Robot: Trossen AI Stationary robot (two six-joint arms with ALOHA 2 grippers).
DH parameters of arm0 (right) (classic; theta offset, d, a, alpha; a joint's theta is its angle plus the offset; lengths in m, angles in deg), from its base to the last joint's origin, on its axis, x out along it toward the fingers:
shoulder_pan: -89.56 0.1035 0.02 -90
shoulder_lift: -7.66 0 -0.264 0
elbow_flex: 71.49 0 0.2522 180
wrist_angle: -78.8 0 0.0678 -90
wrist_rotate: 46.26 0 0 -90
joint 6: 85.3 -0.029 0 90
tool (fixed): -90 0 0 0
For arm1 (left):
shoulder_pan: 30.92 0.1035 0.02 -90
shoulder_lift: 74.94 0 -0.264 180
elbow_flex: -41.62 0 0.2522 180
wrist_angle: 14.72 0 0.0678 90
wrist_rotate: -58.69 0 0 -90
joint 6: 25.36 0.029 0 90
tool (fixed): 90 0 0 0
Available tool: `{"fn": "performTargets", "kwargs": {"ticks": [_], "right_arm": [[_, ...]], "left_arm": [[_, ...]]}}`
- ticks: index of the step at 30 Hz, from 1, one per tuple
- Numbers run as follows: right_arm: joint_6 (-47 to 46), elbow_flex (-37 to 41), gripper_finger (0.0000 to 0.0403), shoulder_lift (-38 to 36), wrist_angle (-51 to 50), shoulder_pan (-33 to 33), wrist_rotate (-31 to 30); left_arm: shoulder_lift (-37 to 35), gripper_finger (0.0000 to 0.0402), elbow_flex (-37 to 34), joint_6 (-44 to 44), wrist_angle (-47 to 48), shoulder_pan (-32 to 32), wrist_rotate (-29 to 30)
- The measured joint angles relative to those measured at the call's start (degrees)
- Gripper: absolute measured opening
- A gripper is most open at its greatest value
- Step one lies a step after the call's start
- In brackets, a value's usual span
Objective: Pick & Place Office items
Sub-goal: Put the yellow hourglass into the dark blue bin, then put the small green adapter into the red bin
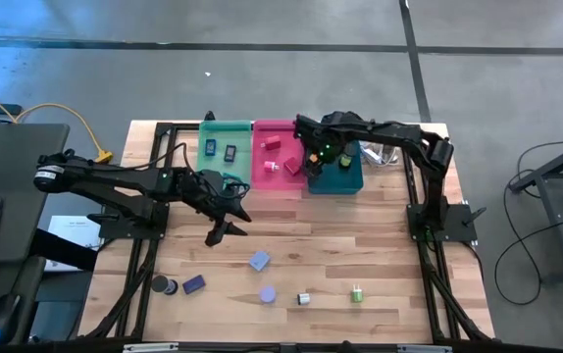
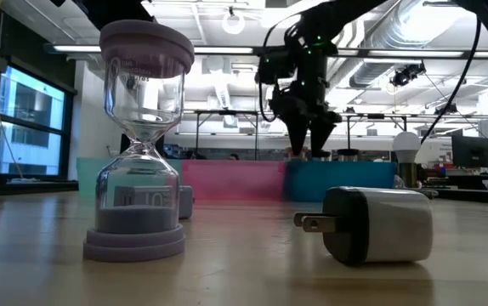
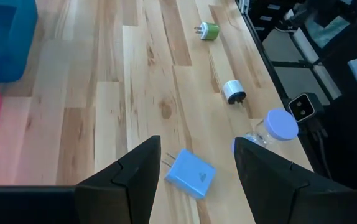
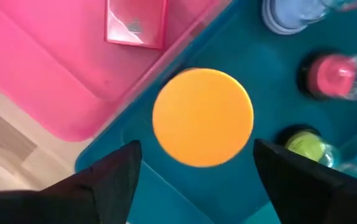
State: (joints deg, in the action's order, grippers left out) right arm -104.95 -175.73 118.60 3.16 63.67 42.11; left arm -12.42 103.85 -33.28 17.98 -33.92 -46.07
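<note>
Orange hourglass (image 4: 203, 117) sits in my teal bin (image 4: 278, 87) below the open right gripper (image 4: 194, 171); left gripper (image 3: 194, 165) open above a blue charger (image 3: 190, 173).

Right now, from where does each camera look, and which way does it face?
High view: above the table, facing straight down; both arms show.
Low view: at tabletop height, facing level across; the right gripper hangs over the teal bin.
Left wrist view: on the left arm, facing down at the blue charger; its own fingers show.
Right wrist view: on the right arm, facing into the teal bin; its own fingers show.
Shared: high and low views both show the lavender hourglass.
</note>
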Motion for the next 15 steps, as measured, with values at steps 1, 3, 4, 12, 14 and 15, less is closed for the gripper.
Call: {"fn": "performTargets", "kwargs": {"ticks": [1,3,4,12,14,15], "right_arm": [[-0.05,-0.66,0.0295,0.0,-0.96,0.0,-0.19],[-0.11,-2.07,0.0291,0.0,-3.01,0.03,-1.26],[-0.25,-2.7,0.0289,0.0,-4.15,0.12,-1.79],[-3.41,-5.49,0.0278,-0.02,-12.09,1.28,-3.99],[-4.19,-5.81,0.0275,-0.02,-13.27,1.96,-3.99],[-4.41,-6.09,0.0274,-0.02,-13.98,2.35,-3.95]], "left_arm": [[0.0,0.0199,0.0,-0.64,0.02,-0.01,-0.01],[0.0,0.0199,0.0,-1.4,0.04,-0.21,0.01],[0.0,0.0199,0.0,-1.42,0.06,-0.28,0.0],[0.0,0.0199,0.0,-2.22,0.07,-1.84,0.0],[0.0,0.0199,0.0,-2.29,0.09,-2.1,0.0],[0.0,0.0199,0.0,-2.47,0.07,-2.21,-0.02]]}}
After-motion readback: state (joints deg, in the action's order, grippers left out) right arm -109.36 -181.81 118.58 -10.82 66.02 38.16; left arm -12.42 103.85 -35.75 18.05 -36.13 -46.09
